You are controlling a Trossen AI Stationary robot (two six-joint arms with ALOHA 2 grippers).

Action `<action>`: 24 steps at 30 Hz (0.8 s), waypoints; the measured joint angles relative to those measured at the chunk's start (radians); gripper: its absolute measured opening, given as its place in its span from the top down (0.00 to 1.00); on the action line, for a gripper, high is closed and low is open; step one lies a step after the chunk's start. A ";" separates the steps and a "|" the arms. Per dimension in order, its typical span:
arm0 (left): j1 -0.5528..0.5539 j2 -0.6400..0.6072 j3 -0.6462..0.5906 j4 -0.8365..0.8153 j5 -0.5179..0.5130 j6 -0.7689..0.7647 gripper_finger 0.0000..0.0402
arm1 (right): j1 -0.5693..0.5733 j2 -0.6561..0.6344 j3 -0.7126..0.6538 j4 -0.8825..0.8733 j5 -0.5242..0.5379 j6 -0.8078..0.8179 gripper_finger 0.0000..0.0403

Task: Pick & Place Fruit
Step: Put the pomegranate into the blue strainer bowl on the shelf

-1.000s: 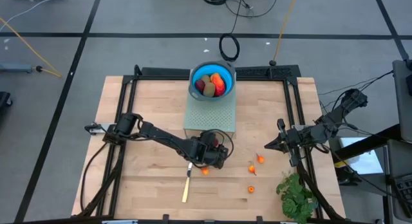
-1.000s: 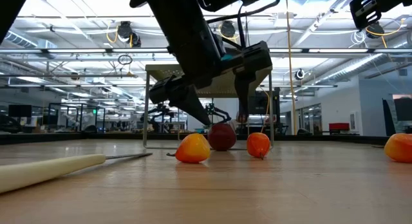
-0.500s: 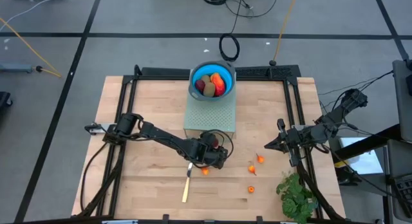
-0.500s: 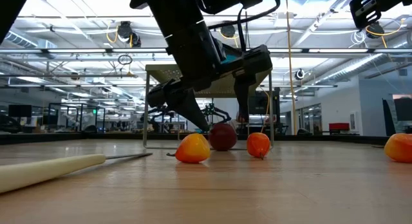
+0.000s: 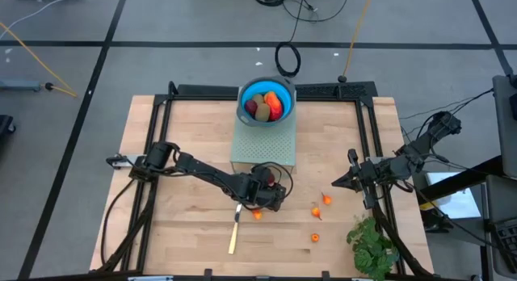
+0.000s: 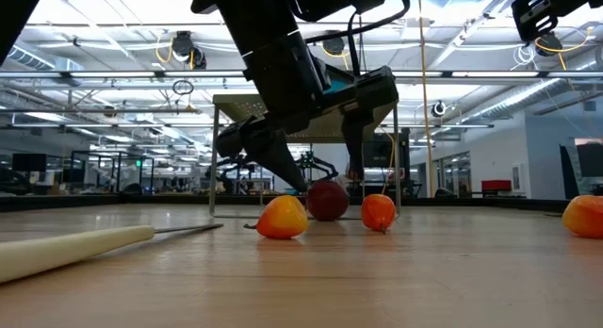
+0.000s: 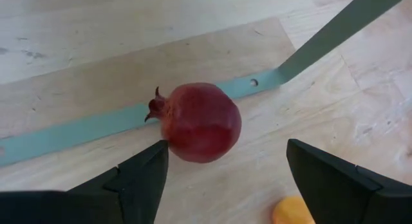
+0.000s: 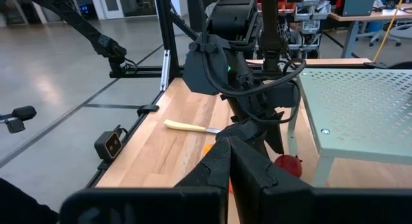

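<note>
Nothing much has moved since a second ago: your left gripper [image 5: 260, 202] only dipped a tiny bit lower and hangs over the middle of the table [image 5: 178, 127] with its two fingers [image 7: 138, 179] wide apart. A dark red ball [image 7: 198, 122] sits on the wood between those fingers, and they are not touching it. It lies right by the foot of the pale green stand [image 5: 262, 144], which is at 12 o'clock from the gripper. One tiny orange bit [image 5: 258, 215] lies just at 6 o'clock of the gripper, beside the tip of the pale-handled knife [image 5: 233, 233]. More orange bits [image 5: 315, 211] lie off at 3 o'clock, near the leafy green bunch [image 5: 371, 247]. On top of the stand is the blue bowl [image 5: 245, 98], and in it you can see the red-orange piece [image 5: 275, 104], an olive-brown one [image 5: 258, 100] and another dark red one. Your right gripper [image 5: 338, 183] waits at the 3 o'clock side of the table, with its fingers [image 8: 248, 169] pressed together on nothing
</note>
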 joint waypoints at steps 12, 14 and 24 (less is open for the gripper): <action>0.000 0.044 0.001 0.056 0.076 -0.002 0.53 | 0.000 0.000 0.000 0.015 0.000 0.000 1.00; 0.000 0.047 0.001 0.065 0.078 0.005 0.57 | 0.000 0.000 0.000 0.016 0.000 0.000 1.00; -0.009 0.047 0.000 0.115 0.137 0.008 0.59 | 0.000 0.000 0.000 0.016 0.000 0.000 1.00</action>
